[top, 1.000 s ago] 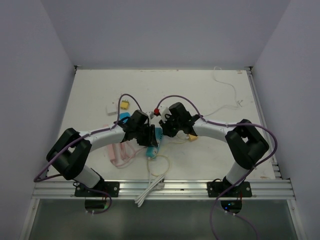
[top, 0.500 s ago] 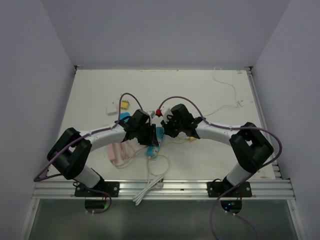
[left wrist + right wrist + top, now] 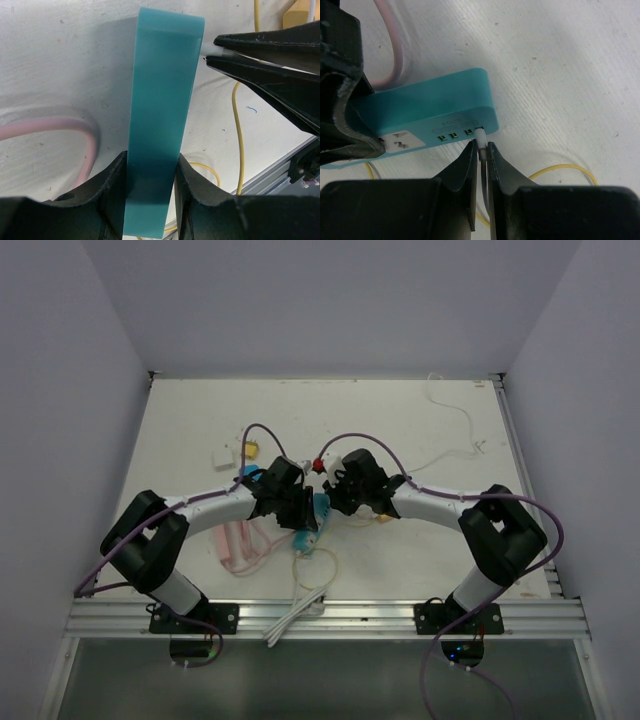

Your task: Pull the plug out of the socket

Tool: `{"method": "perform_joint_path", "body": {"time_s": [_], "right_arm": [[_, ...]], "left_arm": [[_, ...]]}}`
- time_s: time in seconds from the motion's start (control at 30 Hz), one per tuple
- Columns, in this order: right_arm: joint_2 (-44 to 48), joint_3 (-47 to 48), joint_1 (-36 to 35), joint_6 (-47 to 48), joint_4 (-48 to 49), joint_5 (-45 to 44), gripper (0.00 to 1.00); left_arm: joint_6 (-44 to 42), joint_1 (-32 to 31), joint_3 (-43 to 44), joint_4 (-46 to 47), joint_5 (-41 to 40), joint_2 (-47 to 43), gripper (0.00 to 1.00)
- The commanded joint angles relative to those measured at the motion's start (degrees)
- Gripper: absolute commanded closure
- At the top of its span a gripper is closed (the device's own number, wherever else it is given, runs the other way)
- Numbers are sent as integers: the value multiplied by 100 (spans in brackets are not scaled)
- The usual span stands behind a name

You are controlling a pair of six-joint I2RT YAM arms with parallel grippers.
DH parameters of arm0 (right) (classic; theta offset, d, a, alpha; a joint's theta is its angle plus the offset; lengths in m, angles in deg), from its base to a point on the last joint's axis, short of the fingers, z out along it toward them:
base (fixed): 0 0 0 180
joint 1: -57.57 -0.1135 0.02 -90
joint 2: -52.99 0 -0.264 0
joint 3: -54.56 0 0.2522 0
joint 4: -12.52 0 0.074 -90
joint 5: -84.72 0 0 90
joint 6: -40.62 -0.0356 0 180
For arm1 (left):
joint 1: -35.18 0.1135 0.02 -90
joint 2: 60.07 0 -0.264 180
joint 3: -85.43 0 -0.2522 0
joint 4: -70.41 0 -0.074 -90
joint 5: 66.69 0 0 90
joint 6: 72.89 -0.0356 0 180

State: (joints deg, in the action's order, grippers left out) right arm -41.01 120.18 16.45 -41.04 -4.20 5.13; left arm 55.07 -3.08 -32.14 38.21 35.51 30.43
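Near the middle of the white counter (image 3: 400, 410), between the two arms, a teal plastic power strip (image 3: 318, 512) is lying with its long axis running roughly from the near edge toward the far wall, its far end leaning slightly toward the right arm. The left hand (image 3: 292, 508) is clamping the strip around its middle. In the left wrist view its black fingers (image 3: 112, 195) are pressing on either side of the strip (image 3: 162, 120), which is stretching straight away from the left hand (image 3: 150, 167) with its socket face turning toward the right arm.

The right hand (image 3: 336, 496) is reaching in from that side. Its two tapered fingers (image 3: 468, 172) are closing tightly on a small white plug (image 3: 481, 137), pinching it just behind the point where it meets the socket face. In the right wrist view the strip (image 3: 430, 107) is running across the picture. The plug is sitting at the strip's far end, just beside a row of three small green ports (image 3: 453, 135), and is pointing out of the face toward the right hand (image 3: 481, 148). Seen from the left wrist, the plug (image 3: 210, 48) is touching the strip's far corner.

A pink looped cable (image 3: 75, 125) is lying on the counter beside the strip, and a thin yellow wire (image 3: 565, 170) is curling nearby.
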Motion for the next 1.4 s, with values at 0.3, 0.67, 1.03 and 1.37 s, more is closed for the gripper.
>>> {"method": "perform_joint_path", "body": {"time_s": [0.3,0.67,1.03,1.37], "right_arm": [[663,-167,34,-175,-600,-154,100],[724,-237,43,-280,-364,39,80],[743,210,34,-78,-144,163,49],[-153,800,34,45,-3,549,48]], "left_arm": [[379,539,-138,-1250,-2222,486,100],[55,530,-191,-872,-1688,47,100],[-657,451,-164,-758,-96,-278,100],[-807,442,-103,-714,527,-340,100]]}}
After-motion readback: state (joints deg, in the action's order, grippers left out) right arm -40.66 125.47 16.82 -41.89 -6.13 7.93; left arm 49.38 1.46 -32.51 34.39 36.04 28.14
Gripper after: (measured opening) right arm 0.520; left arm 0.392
